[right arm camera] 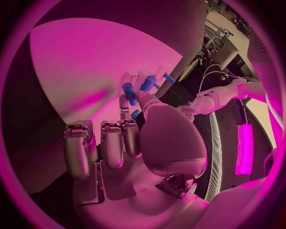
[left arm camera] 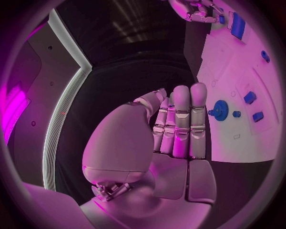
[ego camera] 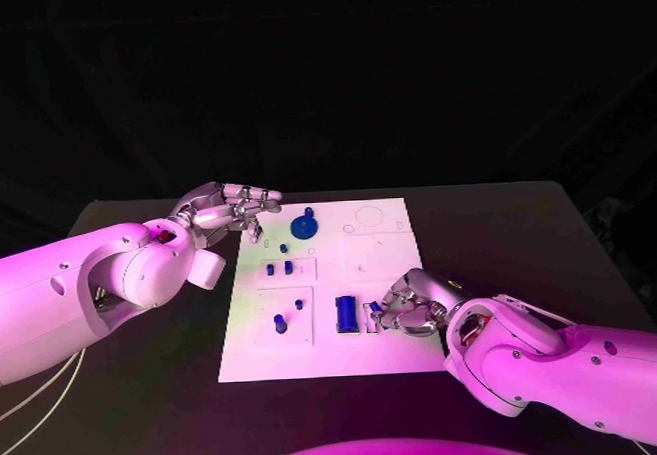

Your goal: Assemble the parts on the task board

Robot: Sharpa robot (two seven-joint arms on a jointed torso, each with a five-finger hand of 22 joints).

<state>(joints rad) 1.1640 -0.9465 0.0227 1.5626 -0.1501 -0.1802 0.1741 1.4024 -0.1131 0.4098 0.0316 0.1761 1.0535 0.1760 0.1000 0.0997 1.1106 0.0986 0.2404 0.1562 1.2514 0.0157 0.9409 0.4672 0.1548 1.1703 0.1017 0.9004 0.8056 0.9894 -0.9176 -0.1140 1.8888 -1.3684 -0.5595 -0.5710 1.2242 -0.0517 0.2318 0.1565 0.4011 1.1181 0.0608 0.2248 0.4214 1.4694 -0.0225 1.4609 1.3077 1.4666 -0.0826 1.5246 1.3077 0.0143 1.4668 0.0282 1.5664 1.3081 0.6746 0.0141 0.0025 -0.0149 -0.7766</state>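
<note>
The white task board (ego camera: 381, 276) lies in the middle of the black table. A blue gear (ego camera: 305, 226) stands near its far left corner, and two small blue pieces (ego camera: 280, 268) lie just nearer. A long blue block (ego camera: 345, 315) sits near the middle of the near part, and blue pegs (ego camera: 282, 324) in the near left part. My right hand (ego camera: 408, 305) hovers over the board beside the block, thumb and a finger pinching a small blue part (ego camera: 374, 308), also seen between the fingertips (right arm camera: 136, 113). My left hand (ego camera: 230, 208) hovers at the board's far left edge with straight fingers (left arm camera: 180, 121), holding nothing, short of the gear (left arm camera: 221, 110).
The board's right half (ego camera: 380, 251) shows bare white recesses. Black table (ego camera: 531, 240) stretches to the right of the board and to its left (ego camera: 160, 363). A dark backdrop stands behind the table.
</note>
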